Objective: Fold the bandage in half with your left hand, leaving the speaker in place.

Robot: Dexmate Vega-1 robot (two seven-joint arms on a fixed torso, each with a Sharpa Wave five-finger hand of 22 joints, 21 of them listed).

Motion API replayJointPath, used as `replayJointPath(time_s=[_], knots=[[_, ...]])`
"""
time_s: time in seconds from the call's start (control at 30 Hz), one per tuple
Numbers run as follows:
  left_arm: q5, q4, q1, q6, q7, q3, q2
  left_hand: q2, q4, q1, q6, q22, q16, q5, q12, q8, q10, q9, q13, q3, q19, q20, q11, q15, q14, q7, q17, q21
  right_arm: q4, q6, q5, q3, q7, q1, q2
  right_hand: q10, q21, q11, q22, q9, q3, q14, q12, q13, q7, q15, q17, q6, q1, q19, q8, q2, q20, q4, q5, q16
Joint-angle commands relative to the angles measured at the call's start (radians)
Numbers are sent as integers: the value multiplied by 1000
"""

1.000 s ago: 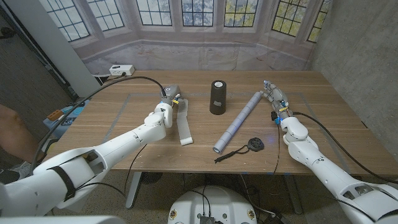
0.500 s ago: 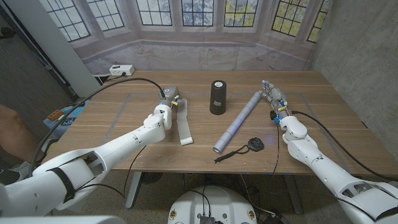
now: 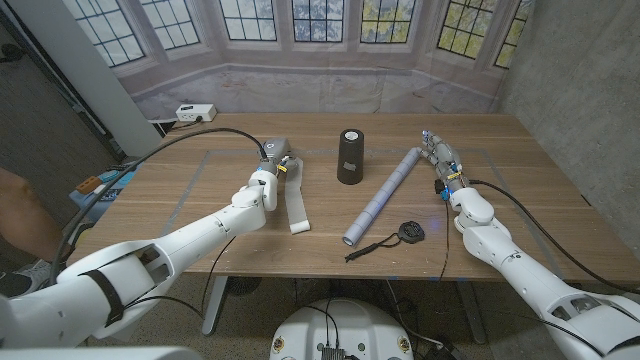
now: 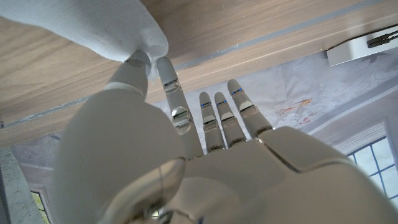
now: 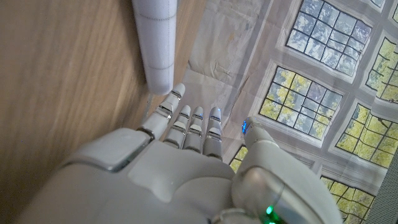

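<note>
The bandage (image 3: 297, 205) is a long white strip lying on the wooden table (image 3: 530, 170), running from the middle left toward the front edge. My left hand (image 3: 272, 158) is at the strip's far end. In the left wrist view, my left hand (image 4: 205, 155) pinches bunched white bandage cloth (image 4: 118, 25) between thumb and a finger, while the other fingers stay straight. The speaker (image 3: 350, 157), a black upright cylinder, stands just right of the bandage, apart from it. My right hand (image 3: 442, 158) is open at the far right, holding nothing.
A pale grey roll (image 3: 385, 195) lies diagonally between the speaker and my right hand, its far end (image 5: 155, 37) beside the right hand's fingers (image 5: 186, 124). A small black disc with a cord (image 3: 408, 232) lies near the front edge. A white box (image 3: 195, 112) sits back left.
My left arm has edged slightly toward the table's front edge at the bandage's far end. The speaker, the roll and my right hand have not moved.
</note>
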Motion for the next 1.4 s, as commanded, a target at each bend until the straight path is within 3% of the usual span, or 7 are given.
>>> replayJointPath(time_s=[0.03, 0.93, 1.4], knots=[[6, -3, 3, -26, 27, -4, 4, 106, 1, 104, 12, 3, 3, 5, 7, 8, 14, 3, 4, 6, 10, 1, 0, 1, 12, 0, 3, 4, -8, -1, -1, 0, -6, -5, 1, 6, -1, 1, 3, 2, 5, 5, -3, 3, 0, -23, 3, 12, 5, 7, -4, 3, -37, 2, 1, 6], [19, -142, 89, -40, 28, -60, 84, 103, 2, 98, 16, 4, -2, 11, 0, 13, 15, 5, 4, 10, 7, 0, -2, 1, 13, -2, 6, 4, -52, -18, -24, -13, -27, -10, -3, 7, -1, 4, 3, 2, 6, 6, -2, 3, 0, -21, 4, 15, 4, 8, -4, 2, -36, 3, 1, 6], [42, -195, 122, -28, 25, -79, 94, 102, 2, 97, 16, 4, -4, 14, -3, 15, 16, 6, 4, 13, 4, 0, -2, -1, 12, -1, 7, 4, -77, -17, -20, -9, -21, -29, -14, 9, -1, 5, 3, 2, 6, 6, -2, 3, 1, -20, 4, 16, 4, 8, -4, 2, -35, 3, 1, 6]])
